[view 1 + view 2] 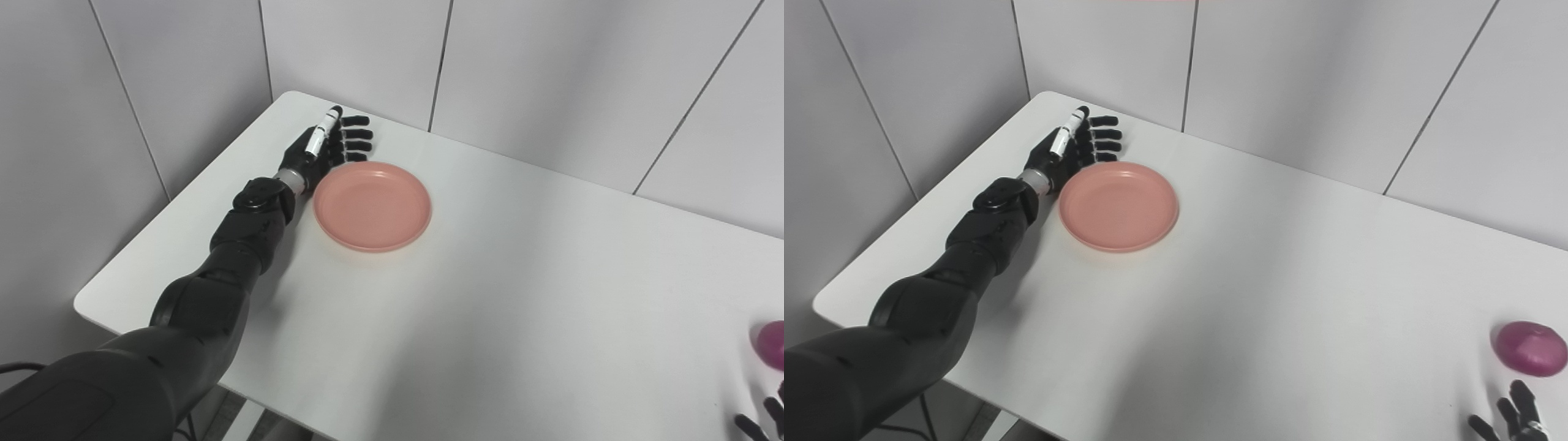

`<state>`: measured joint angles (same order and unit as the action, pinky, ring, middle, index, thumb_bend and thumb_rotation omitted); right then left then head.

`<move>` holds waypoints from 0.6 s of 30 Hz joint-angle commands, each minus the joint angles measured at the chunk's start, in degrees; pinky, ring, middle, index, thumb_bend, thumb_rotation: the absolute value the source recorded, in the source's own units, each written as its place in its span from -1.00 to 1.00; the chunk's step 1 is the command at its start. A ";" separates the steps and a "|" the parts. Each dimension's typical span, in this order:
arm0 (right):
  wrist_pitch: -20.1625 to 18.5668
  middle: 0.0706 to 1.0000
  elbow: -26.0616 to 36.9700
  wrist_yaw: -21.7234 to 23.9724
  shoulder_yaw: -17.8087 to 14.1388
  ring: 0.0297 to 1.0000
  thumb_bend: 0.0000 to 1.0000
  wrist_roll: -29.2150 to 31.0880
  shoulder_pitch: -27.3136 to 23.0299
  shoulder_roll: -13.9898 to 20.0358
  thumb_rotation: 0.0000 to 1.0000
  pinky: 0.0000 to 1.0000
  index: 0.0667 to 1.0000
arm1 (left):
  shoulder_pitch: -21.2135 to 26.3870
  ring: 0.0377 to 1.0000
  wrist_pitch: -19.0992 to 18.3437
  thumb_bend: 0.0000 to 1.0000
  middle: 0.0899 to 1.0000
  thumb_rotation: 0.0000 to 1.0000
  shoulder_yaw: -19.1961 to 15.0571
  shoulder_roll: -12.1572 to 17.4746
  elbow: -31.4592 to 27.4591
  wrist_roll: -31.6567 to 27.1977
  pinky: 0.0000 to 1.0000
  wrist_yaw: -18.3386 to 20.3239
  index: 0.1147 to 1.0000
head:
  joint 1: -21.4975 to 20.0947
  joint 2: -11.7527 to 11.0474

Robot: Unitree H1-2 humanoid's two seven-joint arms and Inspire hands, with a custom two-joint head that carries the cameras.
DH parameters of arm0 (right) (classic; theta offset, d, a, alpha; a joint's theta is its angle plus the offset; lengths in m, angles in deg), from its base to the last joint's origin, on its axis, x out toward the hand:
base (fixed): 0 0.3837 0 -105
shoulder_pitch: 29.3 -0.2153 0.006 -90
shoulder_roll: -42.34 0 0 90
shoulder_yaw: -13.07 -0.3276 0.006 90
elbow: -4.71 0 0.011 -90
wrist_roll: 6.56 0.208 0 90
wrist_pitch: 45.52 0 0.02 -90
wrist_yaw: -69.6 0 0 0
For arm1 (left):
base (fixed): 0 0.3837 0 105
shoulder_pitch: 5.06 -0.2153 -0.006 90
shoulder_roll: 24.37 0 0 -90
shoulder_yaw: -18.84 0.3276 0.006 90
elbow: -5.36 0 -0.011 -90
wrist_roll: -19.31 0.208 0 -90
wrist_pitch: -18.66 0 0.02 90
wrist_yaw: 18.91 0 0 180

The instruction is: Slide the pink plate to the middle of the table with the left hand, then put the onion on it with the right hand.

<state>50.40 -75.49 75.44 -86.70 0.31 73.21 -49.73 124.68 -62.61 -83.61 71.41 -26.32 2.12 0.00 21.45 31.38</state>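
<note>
The pink plate [372,205] lies flat on the left half of the white table [502,294], with nothing on it. My left hand [327,146] rests open just behind the plate's far-left rim, fingers stretched out toward the right, close to the rim or touching it. The purple onion [1529,348] sits near the table's right edge. Only the fingertips of my right hand [1513,413] show at the bottom right corner, spread apart and a little in front of the onion, holding nothing.
Grey wall panels [551,73] stand close behind the table's far edge and along its left side. The table's rounded near-left corner [86,303] is beside my left forearm.
</note>
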 commanded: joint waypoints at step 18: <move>1.24 0.99 1.10 0.72 1.17 0.99 -0.21 -1.96 -0.65 0.45 1.00 1.00 0.98 | 2.55 0.30 -4.15 -0.34 0.28 1.00 2.32 -3.72 -6.25 0.63 0.25 1.07 0.24 | -2.90 0.75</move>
<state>49.71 -74.66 75.26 -85.95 -1.39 73.23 -50.39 124.59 -66.93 -81.50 67.70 -31.04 2.84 0.31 18.54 32.08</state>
